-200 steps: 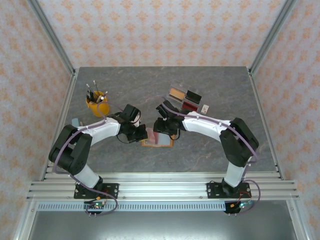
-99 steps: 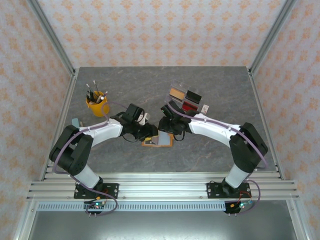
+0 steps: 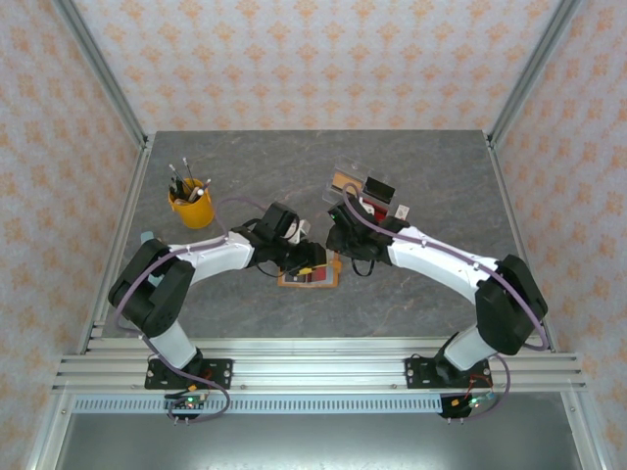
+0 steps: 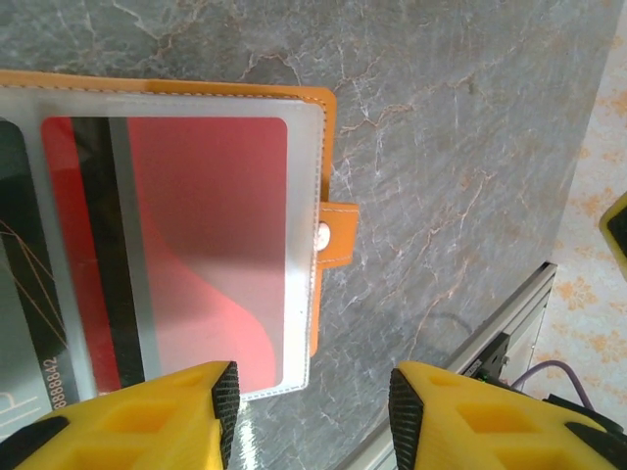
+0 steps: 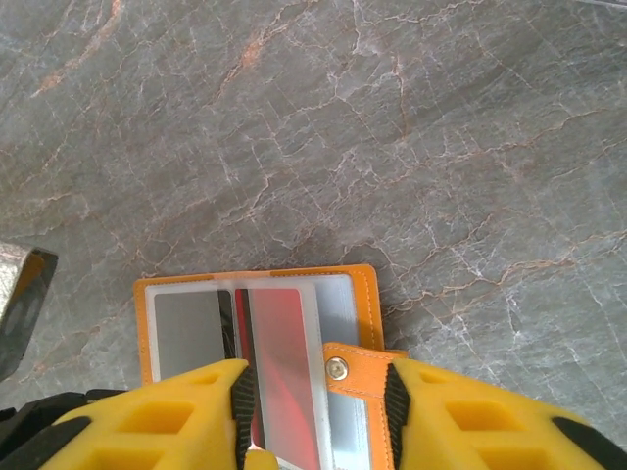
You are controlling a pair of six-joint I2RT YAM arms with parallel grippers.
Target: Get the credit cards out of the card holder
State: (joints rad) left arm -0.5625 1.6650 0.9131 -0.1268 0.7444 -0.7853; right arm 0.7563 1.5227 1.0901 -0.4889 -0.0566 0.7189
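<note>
Change since a second ago: left gripper (image 4: 309,384) had come across from beside the card holder (image 3: 310,278) to sit over it, and its fingers had parted. The right elbow had swung outward, and the right gripper (image 5: 315,374) had drawn in on the holder's other side.
Left gripper state: released. The yellow fingers (image 4: 137,416) stood apart, with only the holder's corner and bare table (image 4: 460,147) showing in the gap.
Right gripper state: jaws part-way apart, straddling the holder's pages. Whether the pads pressed on anything could not be told, as the contact lay below the frame edge.
Card holder position: lay open on the table, directly under both sets of fingertips, between the two wrists.
Ahead of left fingertips: clear sleeve (image 4: 302,147) with a red card (image 4: 211,225) inside it. A dark card (image 4: 18,245) sat in the next pocket, out past the left-hand finger.
Tab clasp (image 4: 336,235): stuck out from the holder's orange edge, ahead of the gap between the left fingers, with the snap stud facing up.
Between right fingers: a grey pocket, the red card and the tab, the tab nearest the right-hand finger.
Beyond right gripper: clear tray (image 3: 364,191), apart from the holder.
Outboard of left arm: yellow cup (image 3: 191,208) of tools, well apart from the holder.
</note>
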